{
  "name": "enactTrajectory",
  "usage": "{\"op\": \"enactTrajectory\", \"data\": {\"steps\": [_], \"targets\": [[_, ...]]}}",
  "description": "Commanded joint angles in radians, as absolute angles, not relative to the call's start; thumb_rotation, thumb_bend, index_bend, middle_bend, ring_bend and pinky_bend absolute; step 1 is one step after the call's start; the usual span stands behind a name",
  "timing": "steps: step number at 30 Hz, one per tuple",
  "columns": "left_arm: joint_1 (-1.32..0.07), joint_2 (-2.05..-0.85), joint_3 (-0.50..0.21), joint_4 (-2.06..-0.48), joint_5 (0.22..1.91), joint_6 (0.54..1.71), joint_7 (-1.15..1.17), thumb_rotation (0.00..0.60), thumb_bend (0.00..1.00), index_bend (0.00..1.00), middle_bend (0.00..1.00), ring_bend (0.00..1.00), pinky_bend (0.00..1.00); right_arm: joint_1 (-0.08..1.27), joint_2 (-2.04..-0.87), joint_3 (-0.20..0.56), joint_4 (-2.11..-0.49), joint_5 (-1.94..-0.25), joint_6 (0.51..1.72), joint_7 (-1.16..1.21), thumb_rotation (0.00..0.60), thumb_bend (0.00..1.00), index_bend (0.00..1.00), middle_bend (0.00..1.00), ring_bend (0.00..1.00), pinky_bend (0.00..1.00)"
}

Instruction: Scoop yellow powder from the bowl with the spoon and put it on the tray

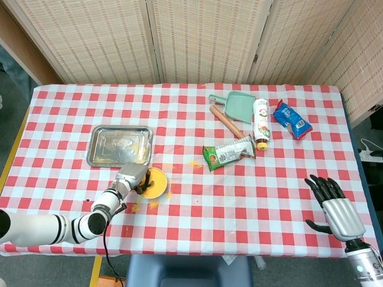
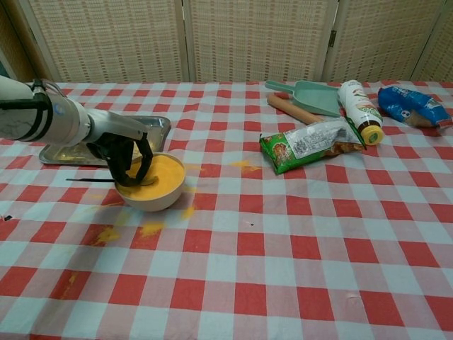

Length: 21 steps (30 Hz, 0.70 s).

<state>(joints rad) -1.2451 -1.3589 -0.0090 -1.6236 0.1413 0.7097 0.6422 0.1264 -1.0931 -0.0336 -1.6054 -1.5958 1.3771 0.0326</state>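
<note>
A white bowl (image 1: 157, 183) (image 2: 156, 193) full of yellow powder sits just in front of the metal tray (image 1: 119, 146) (image 2: 157, 125). My left hand (image 1: 132, 178) (image 2: 127, 154) is over the bowl's left rim and grips a spoon (image 2: 144, 182). The spoon's head lies in the powder and its thin dark handle sticks out to the left. A little yellow powder lies on the tray. My right hand (image 1: 334, 207) hovers open over the table's near right corner, holding nothing; only the head view shows it.
Spilled yellow powder (image 2: 107, 234) dots the cloth around the bowl. A green snack packet (image 1: 228, 153) (image 2: 311, 144), a bottle (image 1: 260, 122) (image 2: 359, 110), a rolling pin (image 1: 226, 121), a green dustpan (image 1: 237, 106) (image 2: 312, 95) and a blue bag (image 1: 291, 119) (image 2: 414, 105) lie at the back right.
</note>
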Motion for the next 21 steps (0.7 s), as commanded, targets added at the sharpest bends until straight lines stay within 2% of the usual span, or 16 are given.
{"op": "enactTrajectory", "data": {"steps": [1,12,16,21], "targets": [[-1.252,-1.362,-0.003,-1.606,0.138,0.692,0.625,0.600,1.00,0.85,1.00,1.00,1.00,0.127,-1.094,-0.033,-1.605,-1.593,1.374,0.030,0.600,0.09,0.00,0.00,0.00,0.00],[-1.249,-1.365,0.002,-1.559,0.173,0.649,0.545,0.600,1.00,0.85,1.00,1.00,1.00,0.130,-1.099,-0.029,-1.603,-1.582,1.365,0.020,0.600,0.09,0.00,0.00,0.00,0.00],[-1.240,-1.361,-0.005,-1.551,0.195,0.636,0.506,0.600,0.99,0.77,1.00,1.00,1.00,0.131,-1.100,-0.029,-1.603,-1.579,1.364,0.018,0.600,0.09,0.00,0.00,0.00,0.00],[-1.235,-1.355,-0.009,-1.548,0.210,0.624,0.480,0.600,0.93,0.68,1.00,1.00,1.00,0.131,-1.101,-0.028,-1.603,-1.579,1.363,0.016,0.600,0.09,0.00,0.00,0.00,0.00]]}}
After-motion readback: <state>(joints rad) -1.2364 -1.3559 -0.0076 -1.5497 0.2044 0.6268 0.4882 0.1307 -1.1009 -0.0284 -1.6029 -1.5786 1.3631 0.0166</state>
